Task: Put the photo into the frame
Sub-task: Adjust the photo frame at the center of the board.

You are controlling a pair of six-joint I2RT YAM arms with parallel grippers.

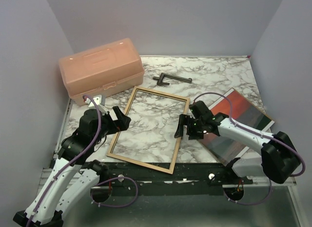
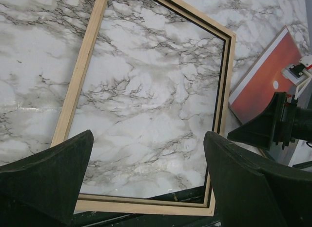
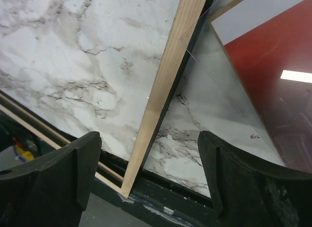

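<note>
While the thin tan wooden picture frame (image 1: 161, 92) lies empty on the marble desk (image 1: 214, 71), the glossy red sunset photo (image 1: 239, 120) lies beside it; the left claw (image 1: 123, 122) and the right claw (image 1: 183, 118) are released, so the whole insertion is left.

A finger (image 2: 44, 178) of the left gripper (image 2: 148, 139) hides one near corner of the frame (image 2: 78, 80), and beyond the right gripper (image 3: 148, 136) the photo (image 3: 273, 51) runs off the right wrist view's top and right edges.

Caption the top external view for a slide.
Left gripper and right gripper, both open, flank the frame on the marble table; the photo lies right of it.
</note>
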